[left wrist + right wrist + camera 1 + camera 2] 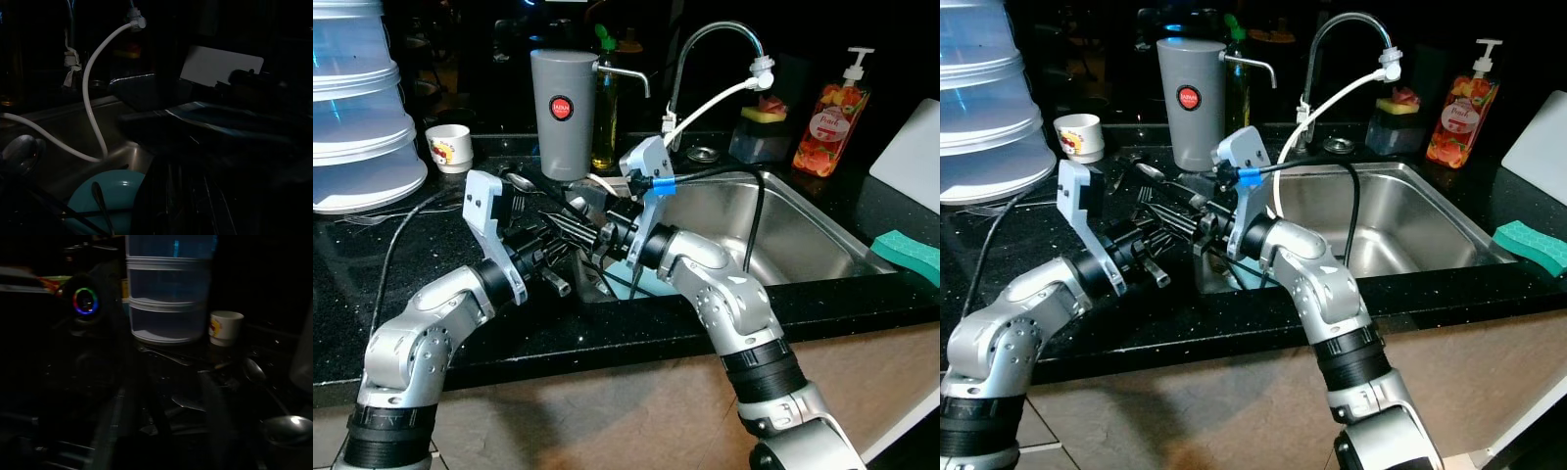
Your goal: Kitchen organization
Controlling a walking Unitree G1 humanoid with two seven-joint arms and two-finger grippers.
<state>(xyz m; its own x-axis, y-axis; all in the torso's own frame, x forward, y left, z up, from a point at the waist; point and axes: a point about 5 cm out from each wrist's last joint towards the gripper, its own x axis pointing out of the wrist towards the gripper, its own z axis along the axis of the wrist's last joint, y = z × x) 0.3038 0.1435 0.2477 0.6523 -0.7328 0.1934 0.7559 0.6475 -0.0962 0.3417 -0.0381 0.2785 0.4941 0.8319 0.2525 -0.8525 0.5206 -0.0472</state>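
A long utensil with a dark handle is above the black counter (431,245) at the sink's left rim. A spoon (519,181) rests just behind it. My left gripper (553,257) reaches in from the left and my right gripper (592,233) from the right. Both meet in the air at the utensil. A teal bowl (112,196) holding a utensil sits in the sink corner below them. In the dark right wrist view, spoons (288,423) gleam on the counter.
Behind the utensil stand a grey canister (564,113), an oil bottle (604,108) and a white cup (449,147). Stacked clear containers (357,108) fill the far left. The steel sink (783,230), the faucet (705,49) with its white hose (715,103), a soap bottle (830,113) and a green sponge (906,250) lie right.
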